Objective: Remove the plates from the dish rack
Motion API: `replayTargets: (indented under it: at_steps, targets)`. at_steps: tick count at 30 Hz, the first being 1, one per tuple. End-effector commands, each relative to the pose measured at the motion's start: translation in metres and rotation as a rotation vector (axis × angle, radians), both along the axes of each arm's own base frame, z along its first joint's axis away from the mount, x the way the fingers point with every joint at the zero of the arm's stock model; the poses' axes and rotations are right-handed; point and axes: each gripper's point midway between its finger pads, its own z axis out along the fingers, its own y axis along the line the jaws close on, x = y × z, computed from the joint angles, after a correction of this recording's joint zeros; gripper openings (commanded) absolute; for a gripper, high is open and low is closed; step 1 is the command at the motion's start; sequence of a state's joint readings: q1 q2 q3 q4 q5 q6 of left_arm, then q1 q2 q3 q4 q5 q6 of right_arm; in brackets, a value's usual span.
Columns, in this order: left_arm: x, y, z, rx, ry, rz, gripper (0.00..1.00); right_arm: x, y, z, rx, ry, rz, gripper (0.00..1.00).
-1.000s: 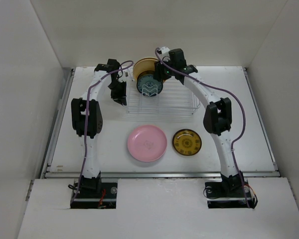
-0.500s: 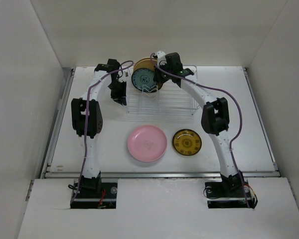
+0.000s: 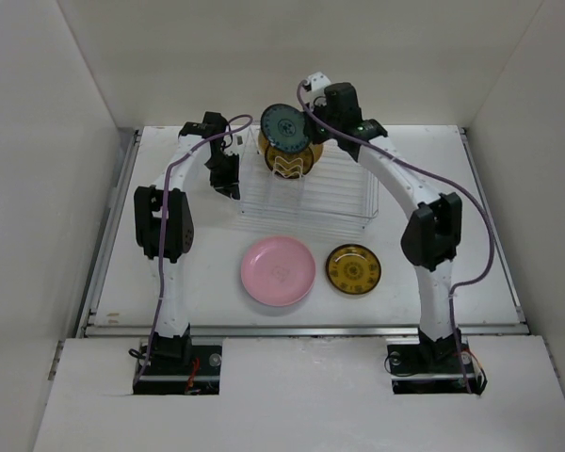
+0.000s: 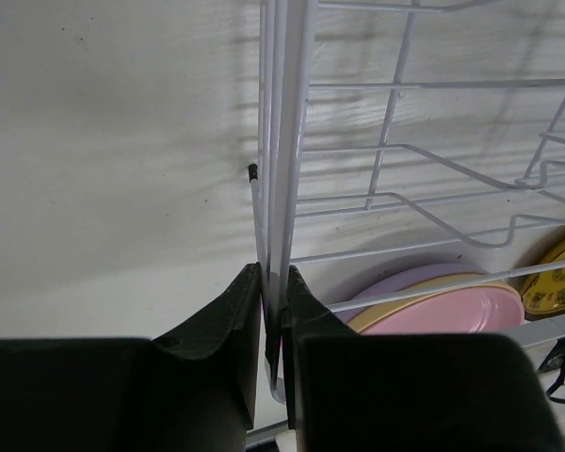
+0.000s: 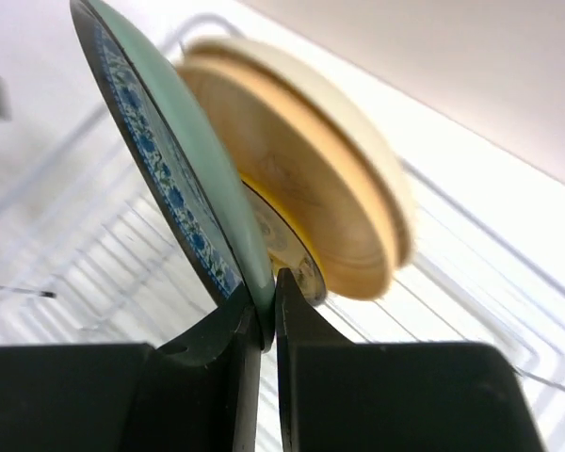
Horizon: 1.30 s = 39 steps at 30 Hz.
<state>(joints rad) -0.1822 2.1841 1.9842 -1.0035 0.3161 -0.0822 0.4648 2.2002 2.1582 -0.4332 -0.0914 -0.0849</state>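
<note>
Teal plate [image 5: 169,169] in right hand [image 5: 266,306] pinch; dish rack [image 4: 284,141] wire in left hand [image 4: 274,282] pinch.

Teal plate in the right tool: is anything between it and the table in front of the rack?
Nothing visible blocks it in the air: the teal plate is held up above the dish rack. But the pink plate and the brown-gold plate lie on the table in front of the rack, so aim beside them.
</note>
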Motion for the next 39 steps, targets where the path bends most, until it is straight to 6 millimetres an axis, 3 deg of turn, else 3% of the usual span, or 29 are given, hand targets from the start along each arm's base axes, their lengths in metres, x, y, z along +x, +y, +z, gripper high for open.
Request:
replayTargets:
  at_steps: [1,6,9,10,11,12,13,16,17,19,20,21,24,26,28,30,35,39]
  targets:
    - [-0.013,-0.010,-0.022,-0.040,0.118,0.084,0.00,-0.017,-0.012,0.112,0.132,-0.195,-0.070,0.00]
    - [-0.013,-0.010,-0.022,-0.036,0.126,0.118,0.00,-0.040,-0.025,0.120,0.166,-0.142,-0.111,0.00]
    - [-0.006,-0.009,-0.019,-0.048,0.128,0.196,0.00,-0.073,-0.028,0.111,0.198,-0.025,-0.099,0.00]
    - [-0.003,-0.009,-0.017,-0.068,0.129,0.217,0.00,-0.091,-0.028,0.088,0.187,0.066,-0.072,0.00]
    - [0.005,-0.003,-0.013,-0.094,0.114,0.249,0.00,-0.106,-0.036,0.096,0.210,0.085,-0.068,0.00]
    - [0.008,-0.002,-0.013,-0.108,0.118,0.264,0.00,-0.121,-0.037,0.091,0.227,0.137,-0.058,0.00]
    - [0.013,0.004,-0.009,-0.121,0.110,0.279,0.00,-0.150,-0.046,0.073,0.236,0.243,-0.051,0.00]
    - [0.017,0.007,-0.004,-0.144,0.105,0.297,0.00,-0.198,-0.064,0.038,0.254,0.407,-0.053,0.00]
    - [0.016,0.005,-0.008,-0.153,0.119,0.294,0.00,-0.227,-0.068,0.000,0.243,0.530,-0.052,0.00]
    - [0.017,0.005,-0.009,-0.152,0.125,0.295,0.00,-0.262,-0.079,-0.005,0.304,0.603,-0.092,0.00]
    - [0.017,0.002,-0.007,-0.169,0.133,0.300,0.00,-0.283,-0.088,-0.035,0.306,0.699,-0.132,0.00]
    - [0.013,0.002,-0.014,-0.164,0.154,0.302,0.00,-0.299,-0.090,-0.032,0.343,0.711,-0.133,0.00]
    - [0.007,-0.002,-0.017,-0.188,0.187,0.330,0.00,-0.329,-0.102,-0.053,0.396,0.821,-0.225,0.00]
    - [0.006,-0.003,-0.019,-0.231,0.204,0.364,0.00,-0.340,-0.105,-0.051,0.449,0.826,-0.268,0.00]
    - [0.006,-0.007,-0.019,-0.254,0.216,0.376,0.00,-0.348,-0.117,-0.073,0.450,0.837,-0.349,0.00]
    - [0.003,-0.013,-0.021,-0.289,0.237,0.379,0.00,-0.348,-0.132,-0.097,0.441,0.865,-0.461,0.00]
    - [0.002,-0.013,-0.019,-0.290,0.236,0.379,0.00,-0.347,-0.157,-0.131,0.457,0.885,-0.639,0.00]
    - [-0.002,-0.014,-0.014,-0.300,0.241,0.385,0.00,-0.342,-0.170,-0.142,0.501,0.881,-0.709,0.00]
